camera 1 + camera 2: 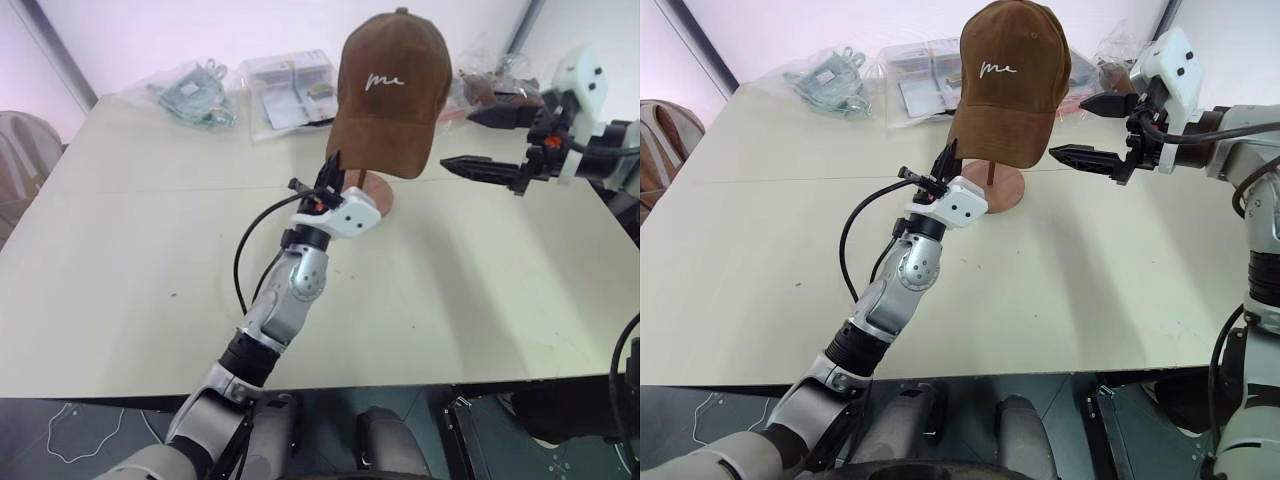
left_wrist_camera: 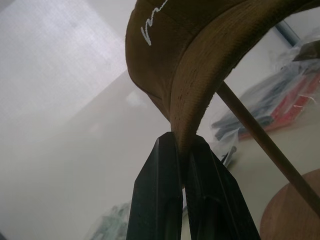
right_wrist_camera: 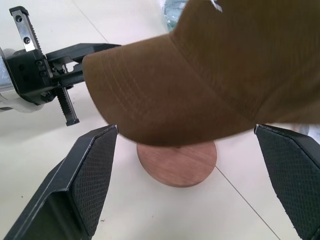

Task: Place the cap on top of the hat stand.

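The brown cap (image 1: 388, 90), with white cursive stitching on its front, sits over the top of the hat stand; the stand's disc top is hidden inside it. The reddish round base (image 1: 378, 197) rests on the table, and the thin rod (image 2: 260, 140) rises under the brim. My left gripper (image 1: 332, 165) reaches up from below, shut on the lower edge of the cap's brim (image 2: 192, 100). To the right of the cap my right gripper (image 1: 1072, 127) hangs open, its fingers (image 3: 85, 175) spread wide apart and not touching the cap.
Clear plastic bags of packaged items (image 1: 290, 90) and cables (image 1: 190, 95) lie along the far edge of the pale table (image 1: 120, 280), with more bags (image 1: 490, 85) behind the right gripper. A chair (image 1: 20, 160) stands off the table's left side.
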`<state>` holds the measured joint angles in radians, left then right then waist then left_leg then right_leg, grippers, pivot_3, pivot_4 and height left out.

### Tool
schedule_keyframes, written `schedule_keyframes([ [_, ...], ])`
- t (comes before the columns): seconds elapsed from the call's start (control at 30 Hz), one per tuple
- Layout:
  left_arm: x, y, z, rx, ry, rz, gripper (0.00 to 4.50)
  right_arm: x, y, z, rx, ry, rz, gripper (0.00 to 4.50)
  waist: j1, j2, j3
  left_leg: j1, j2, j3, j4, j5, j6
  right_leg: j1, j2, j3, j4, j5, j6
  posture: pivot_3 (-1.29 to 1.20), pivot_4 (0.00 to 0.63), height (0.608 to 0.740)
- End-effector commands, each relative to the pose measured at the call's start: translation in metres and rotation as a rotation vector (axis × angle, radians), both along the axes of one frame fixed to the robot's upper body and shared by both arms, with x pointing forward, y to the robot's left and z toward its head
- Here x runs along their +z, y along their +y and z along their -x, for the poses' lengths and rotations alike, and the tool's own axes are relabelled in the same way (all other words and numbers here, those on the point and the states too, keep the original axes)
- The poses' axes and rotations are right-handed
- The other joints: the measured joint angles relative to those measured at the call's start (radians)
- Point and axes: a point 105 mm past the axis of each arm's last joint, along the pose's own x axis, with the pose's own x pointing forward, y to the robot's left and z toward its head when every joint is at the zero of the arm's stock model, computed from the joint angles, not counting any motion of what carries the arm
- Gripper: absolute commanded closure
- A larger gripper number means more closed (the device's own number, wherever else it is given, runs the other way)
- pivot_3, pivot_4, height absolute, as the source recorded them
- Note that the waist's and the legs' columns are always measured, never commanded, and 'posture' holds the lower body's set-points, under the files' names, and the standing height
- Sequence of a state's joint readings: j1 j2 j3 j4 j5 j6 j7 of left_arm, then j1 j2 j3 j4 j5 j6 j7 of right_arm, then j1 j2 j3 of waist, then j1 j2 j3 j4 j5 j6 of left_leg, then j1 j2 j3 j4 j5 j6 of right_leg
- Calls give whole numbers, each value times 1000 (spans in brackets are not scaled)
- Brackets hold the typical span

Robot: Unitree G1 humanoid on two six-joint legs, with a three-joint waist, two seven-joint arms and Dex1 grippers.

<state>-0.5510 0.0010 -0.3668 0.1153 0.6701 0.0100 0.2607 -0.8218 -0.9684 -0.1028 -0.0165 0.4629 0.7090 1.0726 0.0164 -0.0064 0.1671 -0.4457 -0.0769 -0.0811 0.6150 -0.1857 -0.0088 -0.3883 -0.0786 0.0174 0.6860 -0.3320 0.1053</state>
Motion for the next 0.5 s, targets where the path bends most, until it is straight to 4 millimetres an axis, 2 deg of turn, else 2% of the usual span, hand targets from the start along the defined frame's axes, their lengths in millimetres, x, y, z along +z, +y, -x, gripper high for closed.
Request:
schedule_keyframes([
  [0.03,7,-6,7,-36,-25,18,4466,15,2,5,16,-62,15,0,0,0,0,0,0,0,0,0,0,0,0,0,0,0,0,0,150,740],
  [0.17,6,-9,8,-53,-10,17,4466,16,1,6,16,-62,20,0,0,0,0,0,0,0,0,0,0,0,0,0,0,0,0,0,150,740],
  [0.2,5,-10,9,-63,-6,15,3795,16,1,6,17,-62,21,0,0,0,0,0,0,0,0,0,0,0,0,0,0,0,0,0,150,740],
  [0.23,5,-11,9,-69,-3,13,3566,16,1,6,17,-63,22,0,-1,0,0,0,0,0,0,0,0,0,0,0,0,0,0,0,150,740],
  [0.3,4,-12,10,-75,1,12,2659,16,1,6,17,-64,23,0,-1,0,0,0,0,0,0,0,0,0,0,0,0,0,0,0,150,740],
  [0.47,1,-16,13,-125,20,-13,44,17,1,7,19,-67,24,0,-1,0,0,0,0,0,0,0,0,0,0,0,0,0,0,0,150,740],
  [0.5,0,-17,14,-143,28,-20,44,17,1,7,20,-68,24,0,-1,0,0,0,0,0,0,0,0,0,0,0,0,0,0,0,150,740],
])
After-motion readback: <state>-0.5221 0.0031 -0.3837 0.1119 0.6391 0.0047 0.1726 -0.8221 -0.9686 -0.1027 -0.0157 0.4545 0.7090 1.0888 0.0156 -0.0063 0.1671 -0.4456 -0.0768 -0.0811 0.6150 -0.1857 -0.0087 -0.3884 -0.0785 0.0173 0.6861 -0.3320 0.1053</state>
